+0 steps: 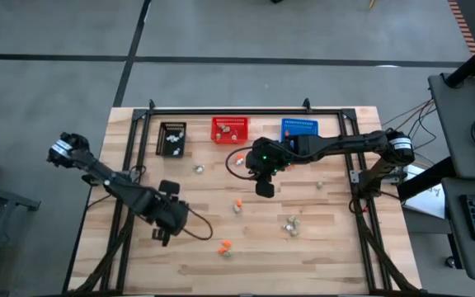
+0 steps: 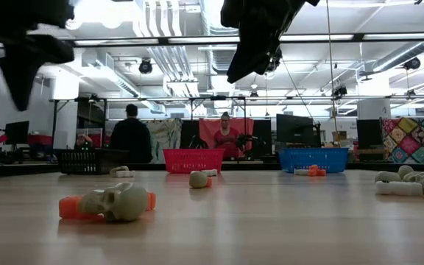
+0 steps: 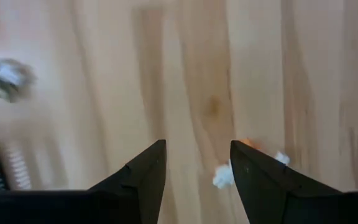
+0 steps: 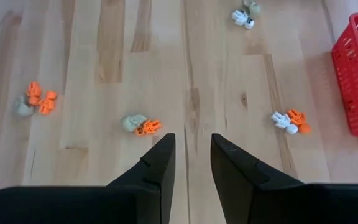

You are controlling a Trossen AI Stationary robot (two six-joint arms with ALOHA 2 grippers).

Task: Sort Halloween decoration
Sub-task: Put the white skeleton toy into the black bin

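The Halloween decoration lies scattered on the wooden table (image 1: 328, 264): a beige and orange pair (image 4: 140, 124), an orange cluster (image 4: 36, 99), a white and orange group (image 4: 289, 119), and a white and beige group (image 4: 244, 15). A beige skull on an orange piece (image 2: 116, 202) lies nearest the low camera. My left gripper (image 1: 165, 233) hangs open over the near left of the table, pointing down; a white and orange trinket (image 3: 222, 176) shows beside one finger. My right gripper (image 1: 265, 188) hovers open above the table's middle, slanting down, with nothing between its fingers.
Black (image 1: 172, 139), red (image 1: 230, 129) and blue (image 1: 299, 129) mesh baskets stand in a row along the far edge, each holding a few trinkets. A dark frame borders the table. People stand in the room beyond the far edge.
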